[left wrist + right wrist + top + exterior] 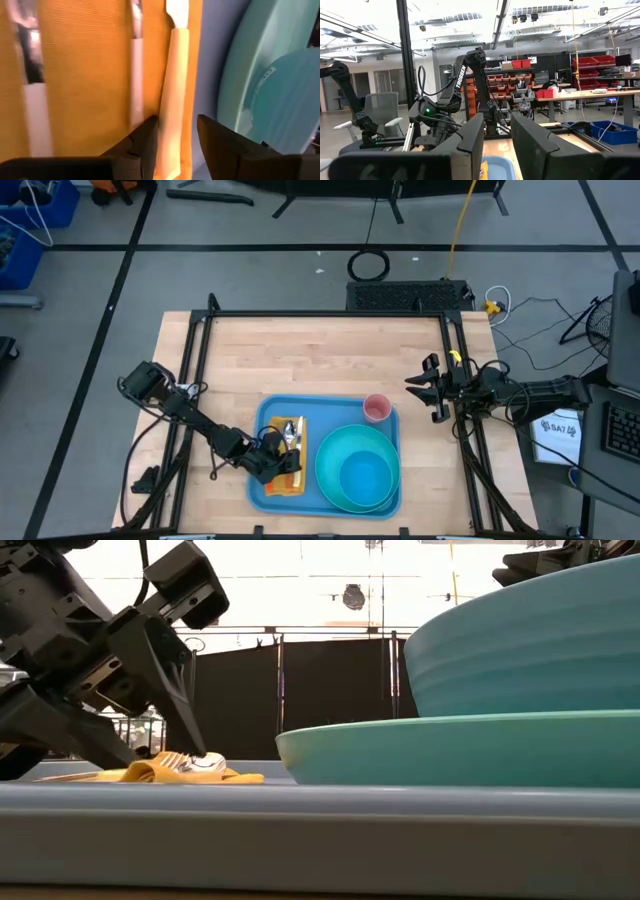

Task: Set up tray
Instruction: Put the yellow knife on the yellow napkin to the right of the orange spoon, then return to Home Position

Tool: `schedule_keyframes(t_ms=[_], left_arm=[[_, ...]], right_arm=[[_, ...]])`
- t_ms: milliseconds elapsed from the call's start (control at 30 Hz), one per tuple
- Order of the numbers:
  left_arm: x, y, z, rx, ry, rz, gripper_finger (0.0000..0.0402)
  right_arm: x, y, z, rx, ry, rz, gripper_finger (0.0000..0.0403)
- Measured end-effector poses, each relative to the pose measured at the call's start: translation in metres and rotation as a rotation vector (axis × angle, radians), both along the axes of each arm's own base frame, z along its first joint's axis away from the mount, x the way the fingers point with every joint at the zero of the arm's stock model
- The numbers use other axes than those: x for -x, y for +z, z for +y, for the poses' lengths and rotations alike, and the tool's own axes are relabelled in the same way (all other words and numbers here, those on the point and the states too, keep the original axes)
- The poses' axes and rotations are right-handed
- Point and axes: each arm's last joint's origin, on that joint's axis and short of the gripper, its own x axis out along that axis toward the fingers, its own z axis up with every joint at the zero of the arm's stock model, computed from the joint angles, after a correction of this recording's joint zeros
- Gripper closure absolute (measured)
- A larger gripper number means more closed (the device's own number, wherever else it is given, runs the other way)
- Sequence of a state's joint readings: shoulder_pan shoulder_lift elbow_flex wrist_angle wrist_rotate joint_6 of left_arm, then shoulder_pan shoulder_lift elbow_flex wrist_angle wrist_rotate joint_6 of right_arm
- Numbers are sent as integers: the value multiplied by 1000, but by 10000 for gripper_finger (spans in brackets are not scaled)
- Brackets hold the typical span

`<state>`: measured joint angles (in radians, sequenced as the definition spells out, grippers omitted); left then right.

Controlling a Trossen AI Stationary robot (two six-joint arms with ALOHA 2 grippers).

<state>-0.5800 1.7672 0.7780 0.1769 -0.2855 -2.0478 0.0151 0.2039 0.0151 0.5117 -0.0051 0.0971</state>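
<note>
Top-down shot has the blue tray (262, 490) sitting toward 6 o'clock on the light wood table (300, 360), with a turquoise plate (335, 485) and bowl (365, 475) filling its 3 o'clock half, a small pink cup (377, 408) up at the 1 o'clock corner, and a yellow-orange napkin (290, 478) with cutlery (290, 432) on the 9 o'clock side. The left gripper (283, 463) is down on that napkin.

What the overhead can't tell you, the left wrist cam does: the fingers (225, 145) are apart, straddling a pale utensil handle (172, 90) lying on the napkin's edge, not squeezing it.

The low view just shows the tray rim (300, 825) up close, with the plate and bowl looming.

The right gripper (428, 388) hovers over the table's 3 o'clock side, jaws apart. Its wrist cam looks into a workshop: shelves of red bins (522, 64), an office chair (382, 112), and benches.
</note>
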Motion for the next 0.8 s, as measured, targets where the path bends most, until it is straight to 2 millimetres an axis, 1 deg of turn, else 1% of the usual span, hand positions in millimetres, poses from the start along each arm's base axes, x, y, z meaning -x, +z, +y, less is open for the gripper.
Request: schedule_keyframes(t_ms=[67,167,233,300,433,600,667,733,800], left_arm=[[-1,1,-1,-4,-14,-19,260],[-4,9,-2,-50,-105,-87,259],[-5,24,1,-116,-159,-165,258],[-6,41,7,-229,-188,-242,258],[0,74,16,-421,-252,-365,257],[22,116,29,-729,-420,-445,257],[35,130,38,-852,-461,-431,257],[50,143,47,-969,-503,-418,256],[65,151,52,-1135,-592,-385,256]], right_arm=[[0,0,0,0,0,0,314],[0,0,0,1,0,1,314],[0,0,0,3,-2,-4,314],[1,2,0,3,-1,-25,314],[1,4,0,-5,2,-41,314],[2,5,0,8,-4,-52,314],[3,6,0,24,1,-58,314],[2,1,2,59,40,-6,314],[3,-5,2,76,67,64,314]])
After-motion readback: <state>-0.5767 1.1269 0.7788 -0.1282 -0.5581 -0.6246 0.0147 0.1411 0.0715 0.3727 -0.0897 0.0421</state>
